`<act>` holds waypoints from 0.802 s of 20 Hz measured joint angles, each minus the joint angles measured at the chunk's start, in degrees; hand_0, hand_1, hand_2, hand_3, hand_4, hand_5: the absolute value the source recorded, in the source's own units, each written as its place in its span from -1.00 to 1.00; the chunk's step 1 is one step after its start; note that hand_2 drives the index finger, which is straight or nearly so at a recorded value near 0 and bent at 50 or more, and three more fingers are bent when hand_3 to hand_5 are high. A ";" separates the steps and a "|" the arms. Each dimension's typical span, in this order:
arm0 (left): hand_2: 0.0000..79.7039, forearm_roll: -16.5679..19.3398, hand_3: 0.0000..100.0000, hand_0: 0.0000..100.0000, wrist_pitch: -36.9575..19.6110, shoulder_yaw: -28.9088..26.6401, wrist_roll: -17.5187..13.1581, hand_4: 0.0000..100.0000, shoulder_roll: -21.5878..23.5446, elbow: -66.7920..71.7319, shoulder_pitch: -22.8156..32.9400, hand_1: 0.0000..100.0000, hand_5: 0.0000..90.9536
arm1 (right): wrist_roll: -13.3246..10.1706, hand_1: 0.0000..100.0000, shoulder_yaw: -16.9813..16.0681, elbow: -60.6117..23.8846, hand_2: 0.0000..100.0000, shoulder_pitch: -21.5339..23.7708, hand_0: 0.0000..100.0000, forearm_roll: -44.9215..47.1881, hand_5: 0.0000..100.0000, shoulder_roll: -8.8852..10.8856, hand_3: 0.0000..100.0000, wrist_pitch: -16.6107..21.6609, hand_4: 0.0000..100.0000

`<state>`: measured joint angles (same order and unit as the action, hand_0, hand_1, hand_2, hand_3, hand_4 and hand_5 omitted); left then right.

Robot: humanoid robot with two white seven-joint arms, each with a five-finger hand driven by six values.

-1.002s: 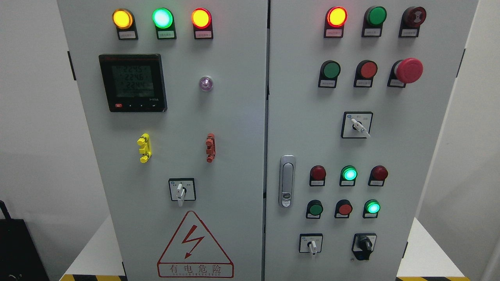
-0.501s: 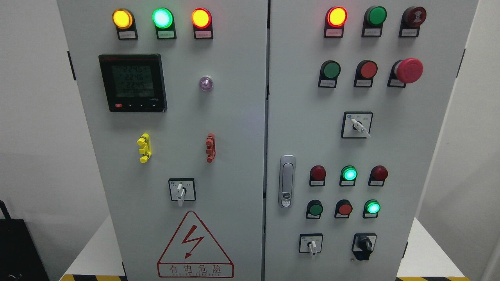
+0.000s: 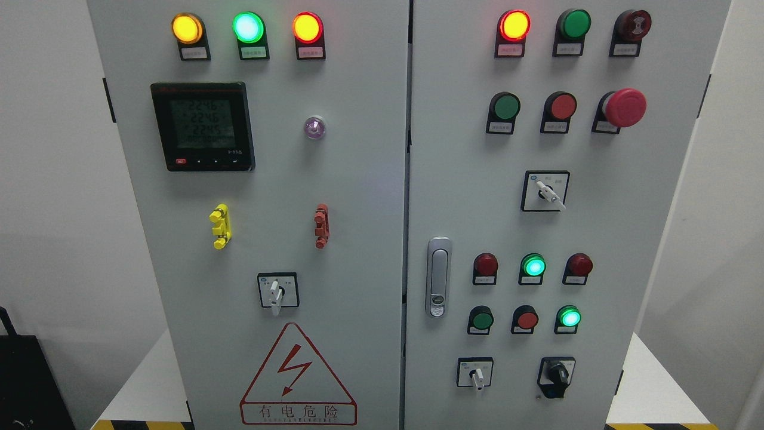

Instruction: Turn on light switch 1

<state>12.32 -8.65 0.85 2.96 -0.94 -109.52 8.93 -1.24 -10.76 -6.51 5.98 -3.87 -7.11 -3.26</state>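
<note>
Across the frame we see only the cabinet; neither hand is in view, so the state of the fingers cannot be told. Nothing shows the task begun. Labels are too small to read; we cannot tell which control is light switch 1, perhaps a button in the lower-right cluster.

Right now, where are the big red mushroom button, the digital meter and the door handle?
Red mushroom button (image 3: 625, 107), head view, on its round cap.
Digital meter (image 3: 202, 126), head view, on its lit screen.
Door handle (image 3: 439, 276), head view, on its silver lever.
</note>
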 measured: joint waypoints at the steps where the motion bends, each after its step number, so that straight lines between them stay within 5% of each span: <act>1: 0.15 0.74 0.63 -0.54 0.92 0.72 1.93 0.87 -0.28 -0.31 -0.44 0.00 0.87 | 0.00 -1.00 0.00 0.00 -1.00 0.00 -1.00 0.00 -1.00 0.00 -1.00 0.00 -1.00; 9: 0.22 5.67 0.74 -0.62 7.24 6.86 12.50 0.93 -2.21 -2.16 -2.63 0.19 0.90 | 0.00 -1.00 -0.01 0.00 -1.00 0.00 -1.00 0.00 -1.00 0.00 -1.00 0.00 -1.00; 16: 0.24 5.52 0.77 -0.64 10.69 10.39 15.36 0.94 -3.32 -3.00 -4.58 0.15 0.91 | 0.00 -1.00 0.00 0.00 -1.00 0.00 -1.00 0.00 -1.00 0.00 -1.00 0.00 -1.00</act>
<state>17.84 2.04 11.24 18.32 -4.26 -112.52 4.35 -1.24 -10.76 -6.50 5.98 -3.87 -7.11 -3.25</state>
